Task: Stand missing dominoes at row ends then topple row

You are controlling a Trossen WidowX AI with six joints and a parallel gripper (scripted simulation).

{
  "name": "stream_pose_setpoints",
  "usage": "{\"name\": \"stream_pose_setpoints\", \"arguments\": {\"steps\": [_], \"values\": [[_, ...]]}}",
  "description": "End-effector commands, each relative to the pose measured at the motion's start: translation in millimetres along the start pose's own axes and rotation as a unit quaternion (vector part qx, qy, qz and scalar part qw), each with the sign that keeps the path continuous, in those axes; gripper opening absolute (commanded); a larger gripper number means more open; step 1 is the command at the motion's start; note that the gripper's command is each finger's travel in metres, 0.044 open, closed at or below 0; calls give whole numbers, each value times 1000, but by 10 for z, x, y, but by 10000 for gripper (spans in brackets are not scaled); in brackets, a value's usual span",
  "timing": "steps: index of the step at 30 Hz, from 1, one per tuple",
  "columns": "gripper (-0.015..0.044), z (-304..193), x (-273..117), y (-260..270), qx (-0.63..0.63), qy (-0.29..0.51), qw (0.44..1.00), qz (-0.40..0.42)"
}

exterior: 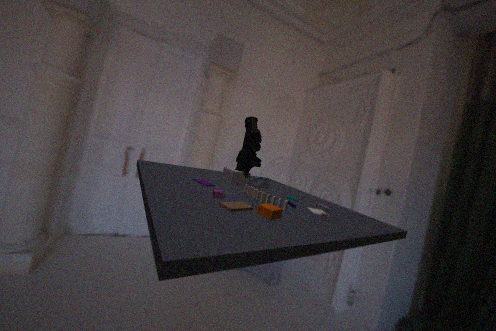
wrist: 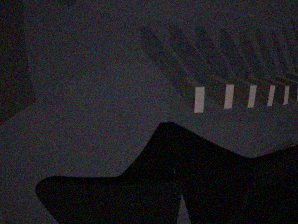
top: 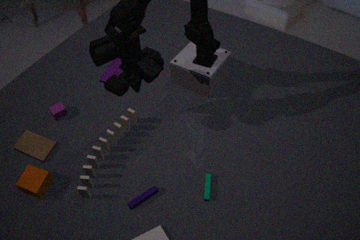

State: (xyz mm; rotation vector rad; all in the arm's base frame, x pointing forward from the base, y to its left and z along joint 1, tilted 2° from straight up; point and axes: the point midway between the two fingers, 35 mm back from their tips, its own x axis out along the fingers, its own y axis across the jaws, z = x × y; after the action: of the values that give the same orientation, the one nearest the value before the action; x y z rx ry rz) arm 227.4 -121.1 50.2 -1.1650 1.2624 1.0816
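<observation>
Several cream dominoes stand upright in a slightly curved row, from the front end domino [top: 83, 191] to the back end domino [top: 132, 114] [wrist: 199, 100]. The row also shows in the exterior view, where one domino [exterior: 248, 189] is near its back end. The dominoes are evenly spaced, and none is seen fallen. No loose domino is seen lying about. My gripper [top: 136, 87] [wrist: 165, 128] is shut with nothing between its fingers. It hangs above the table, just beyond the back end of the row, apart from the dominoes. Its fingers are dark and partly merge with the arm.
Left of the row are an orange block [top: 33, 180] [exterior: 270, 211], a tan slab [top: 35, 146] [exterior: 237, 206], a magenta cube [top: 57, 109] and a purple slab [top: 112, 69]. Right are a dark purple bar [top: 143, 197], a green bar [top: 207, 187] and, in front, a white slab [top: 154, 235].
</observation>
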Motion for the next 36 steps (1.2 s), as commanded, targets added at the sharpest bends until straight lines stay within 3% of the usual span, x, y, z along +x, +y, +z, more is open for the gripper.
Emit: {"name": "stream_pose_setpoints", "arguments": {"steps": [1,7,12,14,36], "values": [[0,4,1,-2,-2,-1,1000,-1],[0,2,29,-5,-2,-1,1000,-1],[0,1,708,5,-2,-1,1000,-1],[0,7,806,23,-2,-1,1000,-1],[0,-1,794,-271,-2,-1,1000,-2]]}}
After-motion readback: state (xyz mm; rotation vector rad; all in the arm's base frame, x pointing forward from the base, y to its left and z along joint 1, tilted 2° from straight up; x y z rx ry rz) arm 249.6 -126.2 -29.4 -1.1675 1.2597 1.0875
